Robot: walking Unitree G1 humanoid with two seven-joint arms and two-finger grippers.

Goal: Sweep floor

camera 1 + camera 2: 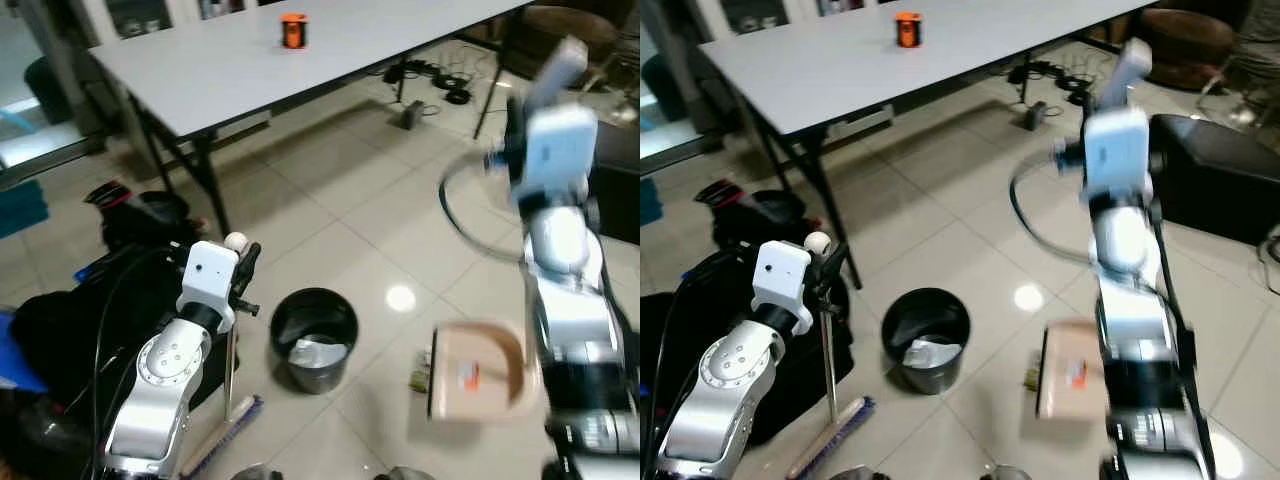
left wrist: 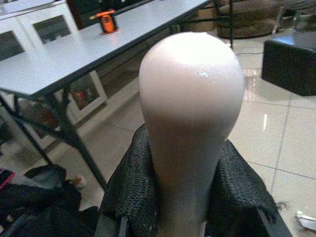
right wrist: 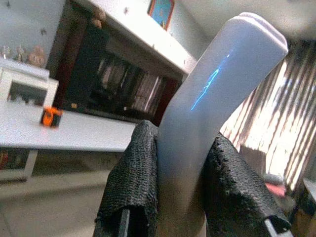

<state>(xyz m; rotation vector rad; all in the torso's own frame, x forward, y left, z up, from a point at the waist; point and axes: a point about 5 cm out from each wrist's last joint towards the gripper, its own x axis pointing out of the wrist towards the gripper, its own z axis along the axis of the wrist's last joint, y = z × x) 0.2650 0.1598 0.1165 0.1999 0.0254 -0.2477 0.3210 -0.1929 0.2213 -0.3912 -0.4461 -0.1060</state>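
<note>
My left gripper (image 1: 240,262) is shut on the top of the broom handle (image 1: 231,370), just under its rounded pale knob (image 2: 191,94). The stick stands upright and the brush head (image 1: 222,435) rests on the tiles at the lower left. My right gripper (image 3: 173,197) is shut on the light grey dustpan handle (image 3: 217,89), raised high at the right. Below that arm the beige dustpan (image 1: 480,370) lies low over the floor, blurred. A small piece of litter (image 1: 420,375) lies by the pan's left edge.
A black bin (image 1: 313,335) with crumpled waste inside stands between broom and dustpan. Black bags (image 1: 80,310) pile up at the left. A grey table (image 1: 230,70) with an orange object (image 1: 293,30) stands behind; cables (image 1: 440,80) lie past it. A black box (image 1: 1215,170) sits at the right.
</note>
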